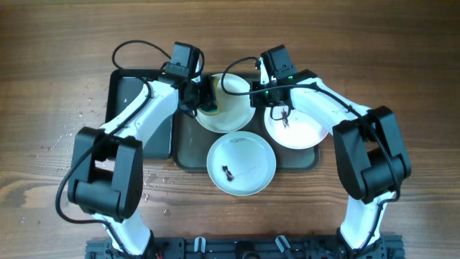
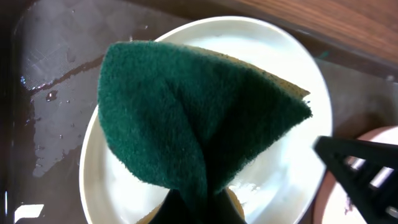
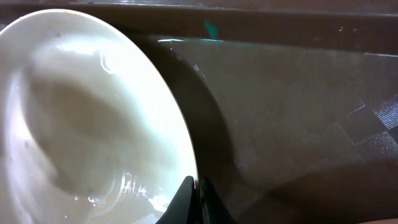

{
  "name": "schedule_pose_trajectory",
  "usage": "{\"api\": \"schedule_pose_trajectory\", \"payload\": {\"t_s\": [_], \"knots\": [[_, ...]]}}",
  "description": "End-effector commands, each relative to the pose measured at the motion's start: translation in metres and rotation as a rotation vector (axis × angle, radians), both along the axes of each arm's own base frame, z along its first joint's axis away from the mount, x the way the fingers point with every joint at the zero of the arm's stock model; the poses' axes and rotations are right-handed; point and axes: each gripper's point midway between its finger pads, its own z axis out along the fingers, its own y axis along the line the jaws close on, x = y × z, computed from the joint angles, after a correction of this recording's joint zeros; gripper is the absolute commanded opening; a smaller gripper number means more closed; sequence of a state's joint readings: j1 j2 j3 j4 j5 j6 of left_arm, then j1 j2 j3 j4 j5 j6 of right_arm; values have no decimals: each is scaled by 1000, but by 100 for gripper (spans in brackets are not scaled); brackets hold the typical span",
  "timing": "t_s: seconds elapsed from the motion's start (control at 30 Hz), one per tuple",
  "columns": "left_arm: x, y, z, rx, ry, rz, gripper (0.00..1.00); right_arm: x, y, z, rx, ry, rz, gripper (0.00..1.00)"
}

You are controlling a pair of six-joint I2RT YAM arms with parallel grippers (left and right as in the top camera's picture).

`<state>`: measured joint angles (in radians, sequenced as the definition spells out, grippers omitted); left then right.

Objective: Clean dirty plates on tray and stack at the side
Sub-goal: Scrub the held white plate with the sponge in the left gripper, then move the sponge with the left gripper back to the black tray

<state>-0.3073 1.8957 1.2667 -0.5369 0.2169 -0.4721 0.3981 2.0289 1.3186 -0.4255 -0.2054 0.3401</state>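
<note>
The plates are gleaming white, smooth and glossy, like glazed ceramic. The sponge is showing a rough, fuzzy green scouring face over tan foam. The tray is looking dull brown-grey and smooth, glistening where wet. The table is showing matt wood grain

Standing here, I can't read a single word, number or brand anywhere. The plates carry no lettering and the tray no label. Nothing legible shows in either wrist view.
</note>
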Motion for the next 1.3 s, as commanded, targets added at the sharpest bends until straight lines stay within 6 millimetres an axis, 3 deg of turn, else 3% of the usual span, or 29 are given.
{"api": "schedule_pose_trajectory", "payload": {"t_s": [0.0, 0.17, 0.3, 0.43, 0.53, 0.63, 0.73, 0.8, 0.83, 0.87, 0.9, 1.07, 1.17, 1.27], "knots": [[-12, -10, -45, 52, 83, -18, 4, -1, 7, 11, 27, -17, 15, 5], [-28, -30, -66, 55, 144, -40, 4, -1, 7, 11, 27, -17, 16, 4], [-40, -55, -63, -8, 165, -96, 4, -1, 7, 11, 27, -17, 15, 4], [-44, -88, -40, -198, 165, -175, 4, -1, 7, 11, 27, -17, 15, 4], [-36, -90, -22, -231, 118, -179, 4, -1, 7, 11, 27, -17, 15, 4], [-21, -82, 19, -253, 8, -184, 4, -1, 7, 11, 27, -17, 15, 4], [-5, -46, 64, -172, -119, -90, 4, -1, 7, 11, 27, -17, 15, 5], [1, 3, 89, -35, -187, 37, 4, -1, 7, 11, 26, -17, 16, 17], [-2, 43, 100, 64, -199, 131, 4, -1, 7, 11, 26, -17, 16, 21], [-6, 62, 103, 112, -195, 176, 4, -1, 7, 11, 26, -17, 15, 24], [-14, 97, 108, 196, -179, 256, 4, -1, 7, 11, 26, -17, 15, 25], [-55, 207, 100, 345, -9, 511, 4, -2, 7, 10, 25, -14, 16, 25], [-73, 251, 96, 354, 57, 636, 4, -5, 6, 8, 21, -3, 15, 25], [-83, 272, 91, 335, 86, 704, 4, -11, 3, -1, 17, 10, 13, 17]]}}
